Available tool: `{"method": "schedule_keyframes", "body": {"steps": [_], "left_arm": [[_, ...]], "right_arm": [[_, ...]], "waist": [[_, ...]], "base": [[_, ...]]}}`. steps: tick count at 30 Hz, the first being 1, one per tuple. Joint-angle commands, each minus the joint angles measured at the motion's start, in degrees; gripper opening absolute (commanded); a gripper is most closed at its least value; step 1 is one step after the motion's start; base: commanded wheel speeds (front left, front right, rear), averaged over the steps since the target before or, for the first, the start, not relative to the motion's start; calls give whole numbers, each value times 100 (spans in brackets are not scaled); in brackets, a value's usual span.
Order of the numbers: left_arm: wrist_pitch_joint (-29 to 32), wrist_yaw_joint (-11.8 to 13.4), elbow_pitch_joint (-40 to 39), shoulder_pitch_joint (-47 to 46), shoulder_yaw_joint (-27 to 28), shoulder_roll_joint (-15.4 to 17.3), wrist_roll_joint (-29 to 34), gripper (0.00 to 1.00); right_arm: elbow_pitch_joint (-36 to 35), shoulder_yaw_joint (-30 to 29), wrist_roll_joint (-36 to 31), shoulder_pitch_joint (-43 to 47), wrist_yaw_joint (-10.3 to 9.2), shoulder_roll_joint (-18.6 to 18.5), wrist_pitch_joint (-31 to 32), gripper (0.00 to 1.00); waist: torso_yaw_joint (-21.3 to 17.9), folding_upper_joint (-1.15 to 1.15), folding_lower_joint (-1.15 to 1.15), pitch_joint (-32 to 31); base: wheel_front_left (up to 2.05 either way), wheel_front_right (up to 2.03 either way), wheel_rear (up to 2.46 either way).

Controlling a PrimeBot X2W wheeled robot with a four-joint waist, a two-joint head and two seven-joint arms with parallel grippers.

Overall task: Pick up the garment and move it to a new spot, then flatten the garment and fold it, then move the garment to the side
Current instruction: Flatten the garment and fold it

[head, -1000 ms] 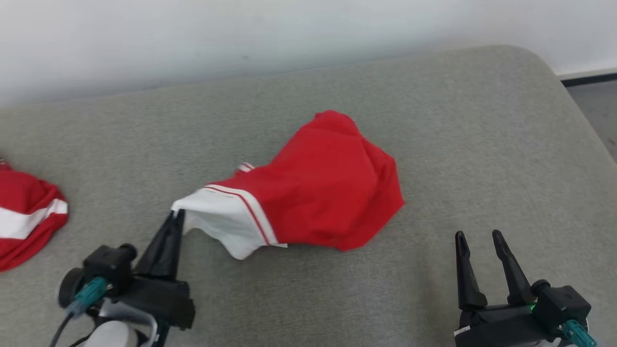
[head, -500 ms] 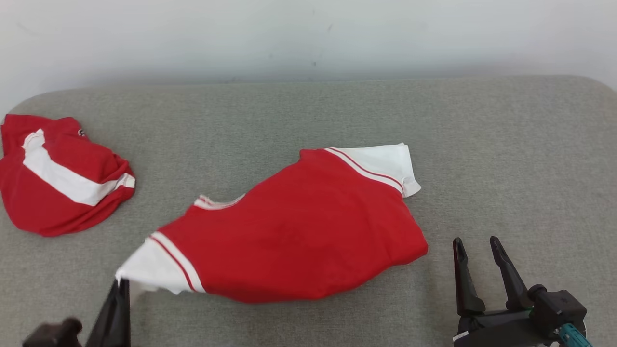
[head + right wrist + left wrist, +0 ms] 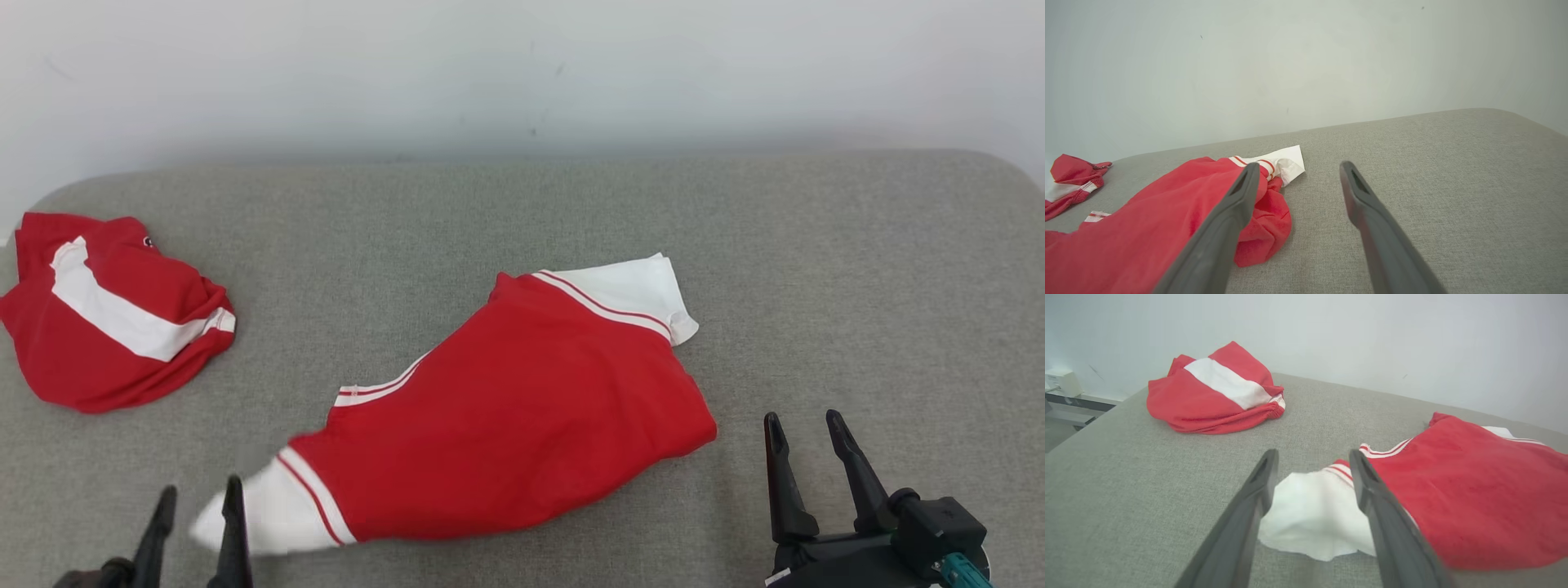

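the left gripper (image 3: 202,490) is low at the bottom left of the head view, its two dark fingers spread apart and holding nothing. in the left wrist view the near white sleeve (image 3: 1310,510) of the garment (image 3: 506,425) lies on the surface between those fingers; whether either finger touches the cloth i cannot tell. the right gripper (image 3: 802,420) is at the lower right, its fingers wide apart and empty, just beside the garment's red corner. the garment, a red shirt with white striped sleeves, lies spread slantwise in the middle of the grey padded surface (image 3: 857,269), one sleeve toward the left gripper and the far sleeve (image 3: 637,294) toward the wall side. a second red and white bundle (image 3: 106,327) lies crumpled well apart, near the surface's left edge. a pale wall (image 3: 490,73) rises behind.
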Motion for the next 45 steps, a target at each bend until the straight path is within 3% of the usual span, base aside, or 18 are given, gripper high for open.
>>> {"method": "schedule_keyframes", "body": {"steps": [1, 10, 20, 24, 27, 31, 41, 45], "left_arm": [[-85, 14, -97, -96, 87, -24, 121, 100], [-122, -233, -632, 8, 702, -444, 817, 100], [-121, -831, -599, 278, 1224, -931, 1410, 100], [-122, -1061, -435, -9, 1242, -942, 1556, 100], [-122, -1236, -259, -452, 1150, -824, 1565, 100], [-80, -1387, 44, -1364, 805, -414, 1547, 100], [848, -1417, 354, -3861, -523, 835, 762, 100], [1181, -1418, 620, -4617, -1089, 1120, 369, 100]], "right_arm": [[3, -8, -57, 70, -12, -10, -5, 100], [17, -10, -88, 196, -12, -9, -5, 100], [-12, -16, -130, 282, -12, -10, -5, 100], [-27, 7, -116, 184, -12, -10, -5, 100], [-34, 11, -110, 123, -12, -10, -4, 100], [-42, 23, -66, 14, -12, -10, -5, 100], [-93, 30, 213, -291, -12, -8, -4, 100], [-107, 43, 361, -400, -12, -8, -5, 100]], "waist": [[-34, 0, 0, -105], [-90, 0, 0, -361], [-96, 0, 0, -445], [-157, 0, 0, -366], [-257, 0, 0, -255], [-495, 0, 0, -45], [-1404, 0, 0, 637], [-1739, 0, 0, 894]], "base": [[0, 0, 0], [0, 0, 0], [0, 0, 0], [0, 0, 0], [0, 0, 0], [0, 0, 0], [0, 0, 0], [0, 0, 0]]}}
